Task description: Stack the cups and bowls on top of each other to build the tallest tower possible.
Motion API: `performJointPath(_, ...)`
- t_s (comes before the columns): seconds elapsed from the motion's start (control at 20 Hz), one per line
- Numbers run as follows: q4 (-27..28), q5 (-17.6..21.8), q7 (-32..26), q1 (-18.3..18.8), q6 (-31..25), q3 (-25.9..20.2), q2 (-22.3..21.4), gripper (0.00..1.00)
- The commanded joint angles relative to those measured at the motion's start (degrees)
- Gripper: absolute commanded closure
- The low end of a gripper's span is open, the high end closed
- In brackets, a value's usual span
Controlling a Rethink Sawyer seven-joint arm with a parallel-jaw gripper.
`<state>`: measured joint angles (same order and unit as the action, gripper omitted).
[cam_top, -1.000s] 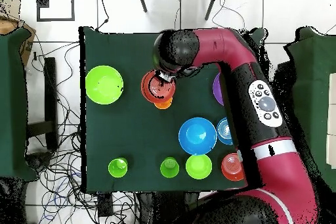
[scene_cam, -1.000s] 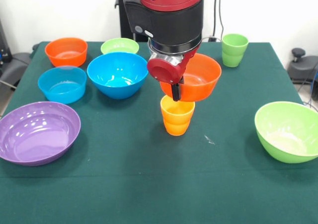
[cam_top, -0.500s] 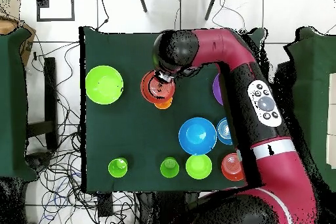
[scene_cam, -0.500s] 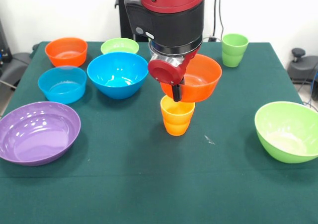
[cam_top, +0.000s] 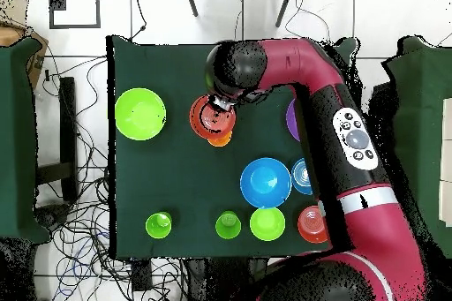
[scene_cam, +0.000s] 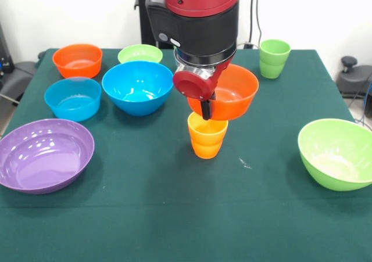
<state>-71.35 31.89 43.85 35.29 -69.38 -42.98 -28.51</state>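
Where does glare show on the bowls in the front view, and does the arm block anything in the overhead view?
Front view: white highlights streak the purple bowl and the blue bowl; the orange cup throws a soft shadow on the cloth. Overhead view: the arm hides most of that purple bowl and part of the orange bowl.

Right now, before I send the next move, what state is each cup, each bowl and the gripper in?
gripper: shut on the orange bowl's rim.
orange bowl: held, tilted, over the orange cup.
orange cup: upright on the table; contact with the bowl above unclear.
green cup: upright, alone.
blue bowl: upright, empty.
light blue bowl: upright, empty.
purple bowl: upright, empty.
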Motion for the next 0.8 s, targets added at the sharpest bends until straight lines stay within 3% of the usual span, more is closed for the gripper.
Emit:
performJointPath(0.05,1.7,4.2,-7.9,-1.6,-3.0,2.7,1.7,1.0)
performJointPath(0.8,6.2,4.5,-12.5,-0.9,-7.6,2.3,2.7,1.0)
